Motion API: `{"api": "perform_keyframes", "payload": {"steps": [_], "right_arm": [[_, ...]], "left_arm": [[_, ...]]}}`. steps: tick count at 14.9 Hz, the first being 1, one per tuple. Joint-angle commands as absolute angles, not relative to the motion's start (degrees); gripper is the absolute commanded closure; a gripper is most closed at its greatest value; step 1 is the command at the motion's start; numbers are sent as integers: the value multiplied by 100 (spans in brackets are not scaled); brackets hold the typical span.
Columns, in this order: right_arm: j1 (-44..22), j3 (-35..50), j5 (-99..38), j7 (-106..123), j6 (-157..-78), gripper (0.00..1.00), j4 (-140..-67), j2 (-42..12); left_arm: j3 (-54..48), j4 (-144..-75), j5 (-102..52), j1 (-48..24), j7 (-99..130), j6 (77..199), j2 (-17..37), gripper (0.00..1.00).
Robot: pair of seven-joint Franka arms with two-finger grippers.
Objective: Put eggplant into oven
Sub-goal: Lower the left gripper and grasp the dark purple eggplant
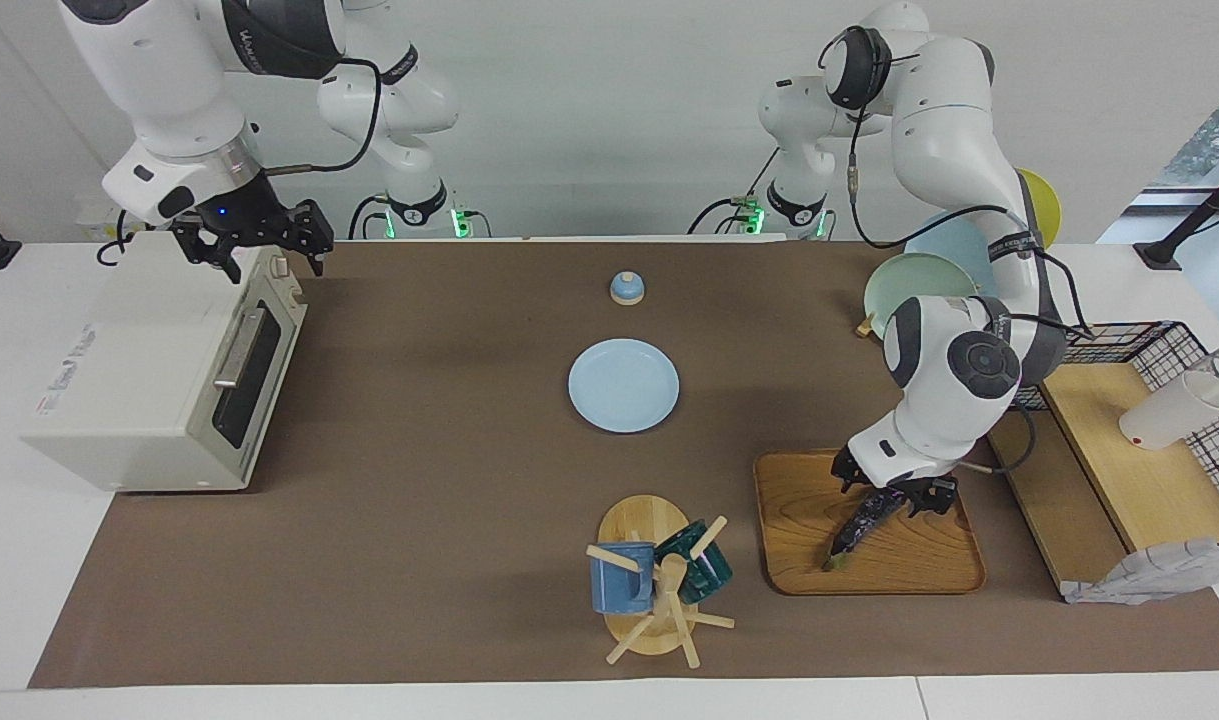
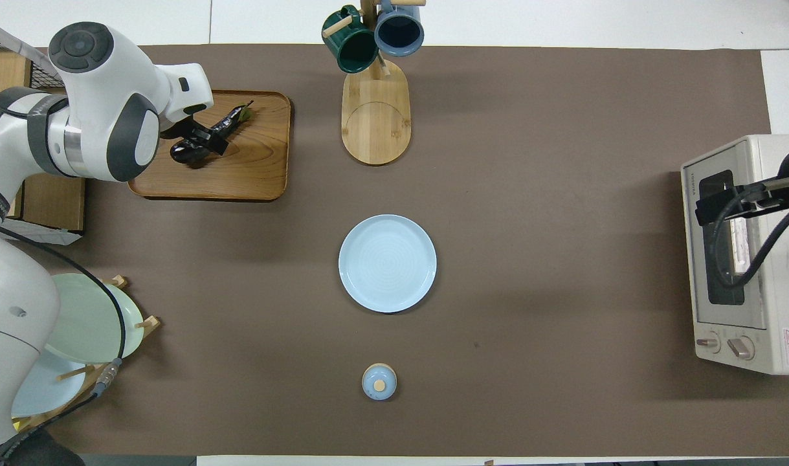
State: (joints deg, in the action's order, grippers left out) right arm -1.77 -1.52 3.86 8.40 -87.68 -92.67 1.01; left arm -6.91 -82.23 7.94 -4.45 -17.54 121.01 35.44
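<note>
The eggplant (image 1: 853,530) (image 2: 231,121), dark purple with a green tip, lies slantwise on a wooden tray (image 1: 929,565) (image 2: 255,171) toward the left arm's end of the table. My left gripper (image 1: 894,492) (image 2: 197,137) is low over the tray, open, its fingers on either side of the eggplant's thick end. The cream oven (image 1: 139,370) (image 2: 773,259) stands at the right arm's end with its glass door closed. My right gripper (image 1: 262,248) (image 2: 714,206) hangs open just above the oven's top, near the middle of its door side.
A light blue plate (image 1: 623,385) lies mid-table, with a small blue lidded pot (image 1: 626,288) nearer the robots. A mug tree (image 1: 659,585) with two mugs stands beside the tray. A plate rack (image 1: 914,290) and a wire basket with wooden shelves (image 1: 1119,440) flank the left arm.
</note>
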Motion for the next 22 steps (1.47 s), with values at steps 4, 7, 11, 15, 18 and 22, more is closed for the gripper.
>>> {"api": "perform_keyframes", "payload": {"steps": [4, 7, 11, 15, 18, 22], "right_arm": [[-123, -132, 255, 809, -8657, 0, -9193, 70], [-123, -132, 255, 809, -8657, 0, -9193, 70], [-123, -132, 255, 809, -8657, 0, -9193, 79], [-123, -132, 255, 809, -8657, 0, -9193, 70], [-123, -132, 255, 809, -8657, 0, -9193, 79], [-123, -132, 255, 809, -8657, 0, -9193, 79]], "left_arm": [[-659, -8507, 1071, -466, -1854, 12612, 3639, 0], [-659, -8499, 1090, -466, -1854, 12586, 3682, 0], [-650, -8499, 1107, -475, -1863, 12498, 3683, 25], [-650, -8490, 1099, -475, -1854, 12358, 3665, 79], [-659, -8473, 1046, -457, -1819, 12104, 3595, 100], [-668, -8551, 713, -536, -1022, 11305, 2929, 100]]}}
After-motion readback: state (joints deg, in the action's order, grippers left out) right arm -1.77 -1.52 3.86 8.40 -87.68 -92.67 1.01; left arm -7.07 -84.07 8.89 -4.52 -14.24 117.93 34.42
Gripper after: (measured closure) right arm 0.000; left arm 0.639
